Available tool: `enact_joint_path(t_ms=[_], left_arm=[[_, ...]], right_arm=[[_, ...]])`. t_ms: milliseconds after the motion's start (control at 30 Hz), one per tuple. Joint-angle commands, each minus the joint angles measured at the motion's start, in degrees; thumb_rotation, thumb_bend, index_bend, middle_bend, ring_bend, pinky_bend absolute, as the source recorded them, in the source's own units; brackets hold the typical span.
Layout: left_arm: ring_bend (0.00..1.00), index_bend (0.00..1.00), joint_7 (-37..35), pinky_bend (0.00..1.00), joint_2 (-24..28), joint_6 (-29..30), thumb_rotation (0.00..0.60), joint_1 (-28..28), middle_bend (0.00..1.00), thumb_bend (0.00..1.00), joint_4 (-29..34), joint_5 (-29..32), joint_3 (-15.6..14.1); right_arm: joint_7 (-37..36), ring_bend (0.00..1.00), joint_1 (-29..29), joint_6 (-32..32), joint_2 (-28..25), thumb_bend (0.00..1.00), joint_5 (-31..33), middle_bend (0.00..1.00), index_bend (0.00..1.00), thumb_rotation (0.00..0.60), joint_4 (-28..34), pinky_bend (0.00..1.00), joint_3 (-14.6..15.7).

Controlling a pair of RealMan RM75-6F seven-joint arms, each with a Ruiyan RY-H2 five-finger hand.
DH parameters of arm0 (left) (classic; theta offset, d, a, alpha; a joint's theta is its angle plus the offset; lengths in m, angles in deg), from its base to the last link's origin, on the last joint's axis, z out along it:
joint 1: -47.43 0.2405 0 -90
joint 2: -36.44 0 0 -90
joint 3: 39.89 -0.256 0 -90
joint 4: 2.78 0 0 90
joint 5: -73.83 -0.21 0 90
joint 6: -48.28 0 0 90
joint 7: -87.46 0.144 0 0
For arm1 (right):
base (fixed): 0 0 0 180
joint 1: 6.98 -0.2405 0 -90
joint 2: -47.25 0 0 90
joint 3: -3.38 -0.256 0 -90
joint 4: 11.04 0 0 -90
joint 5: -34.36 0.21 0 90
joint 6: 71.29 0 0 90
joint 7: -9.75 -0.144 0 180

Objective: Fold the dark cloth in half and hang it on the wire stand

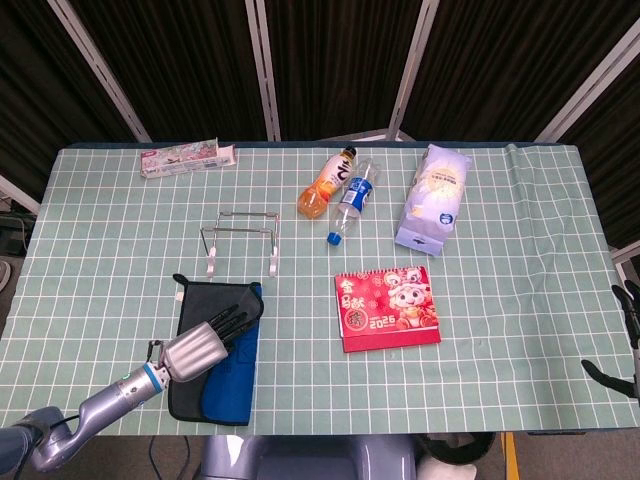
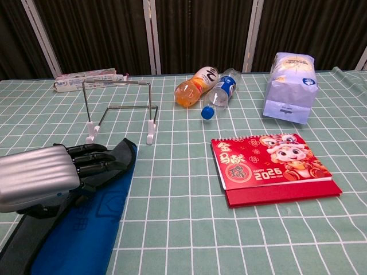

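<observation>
Presently, the dark cloth (image 1: 215, 350) is recorded at the front left corner of the table (image 1: 520, 250), lying flat and doubled over, its blue underside turned up along the right half. The left hand (image 1: 200, 343) is laid on top of it, fingers (image 2: 92, 160) stretched forward and close together; whether an edge is pinched beneath them cannot be told. The right hand (image 1: 625, 340) is noted only at the right edge of the table, too little shown for its fingers to be judged. The wire stand (image 1: 240, 240) is set upright just behind the cloth, apart from it. The cloth is judged soft, light and limp, apt to sag and unfold when lifted; hold is best taken along the folded edge, both layers pinched together.
</observation>
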Motion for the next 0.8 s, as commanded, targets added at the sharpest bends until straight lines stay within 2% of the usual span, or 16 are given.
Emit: enact_joint_path(t_ms=[33, 800], left_arm=[[0.0, 0.67, -0.6, 0.0, 0.2, 0.3, 0.6, 0.4, 0.0, 0.48, -0.6, -0.3, -0.3], [0.0, 0.67, -6.7, 0.0, 0.4, 2.9, 0.6, 2.8, 0.0, 0.48, -9.2, -3.1, -0.9]], right_arm=[[0.0, 0.0, 0.0, 0.0, 0.0, 0.0, 0.0, 0.0, 0.0, 0.6, 0.0, 0.0, 0.0], [0.9, 0.0, 0.0, -0.2, 0.1, 0.0, -0.4, 0.0, 0.01, 0.6, 0.5, 0.0, 0.3]])
